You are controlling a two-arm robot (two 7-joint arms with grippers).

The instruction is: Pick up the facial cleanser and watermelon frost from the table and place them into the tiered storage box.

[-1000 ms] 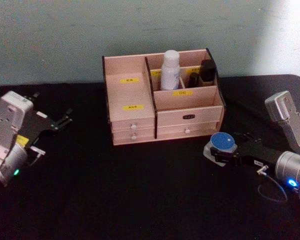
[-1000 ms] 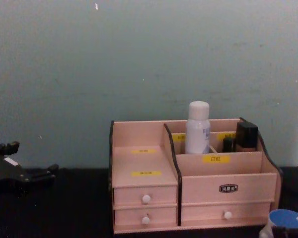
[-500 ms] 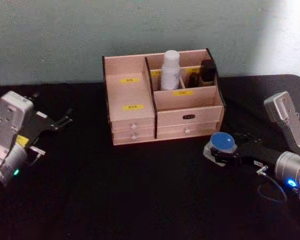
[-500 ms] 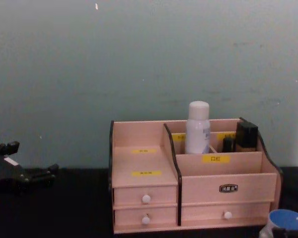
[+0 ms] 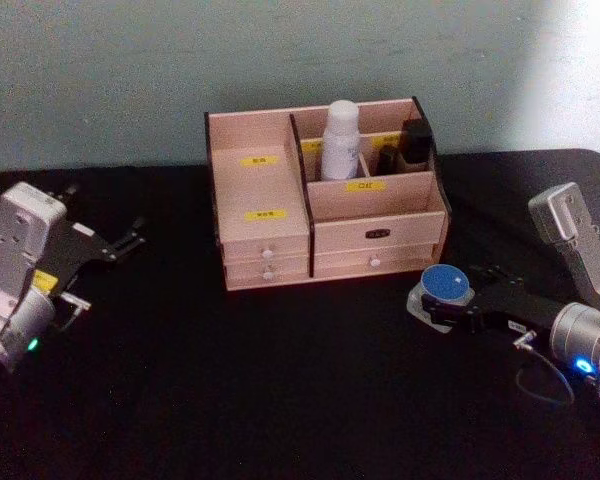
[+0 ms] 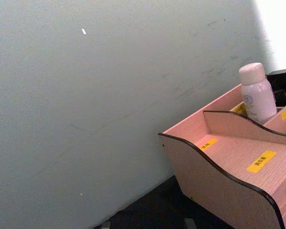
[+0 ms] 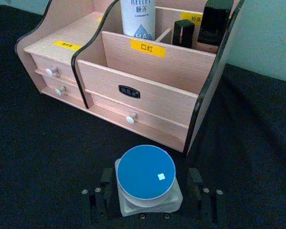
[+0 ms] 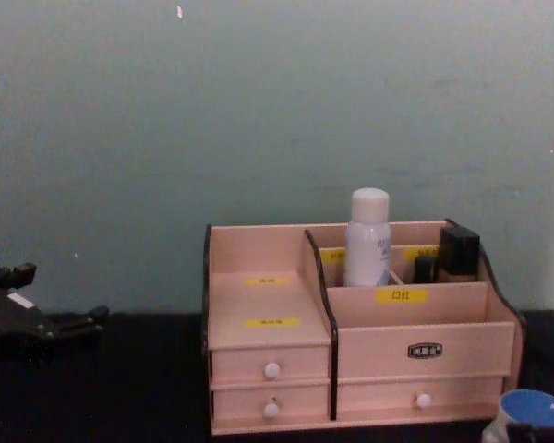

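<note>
the jar, clear with a round blue lid, stands on the bench between the two black fingers of the right gripper. the fingers are apart, one on each side of the jar's base and very close to it, with a thin gap on one side. the jar sits just in front of the box's lower right drawer, not touching it.

the left gripper hangs over the bench well to the left of the box, its fingers apart and holding nothing.

a white bottle stands upright in a rear compartment of the box. its print looks like "rellet" above a blue drop mark. a yellow label on the divider in front of it reads 口红. the other yellow labels and the dark plate on the upper right drawer are too small to read. a black-capped item stands in the rear right compartment.

the bench is covered in black. a plain pale grey-green wall rises behind the box.
</note>
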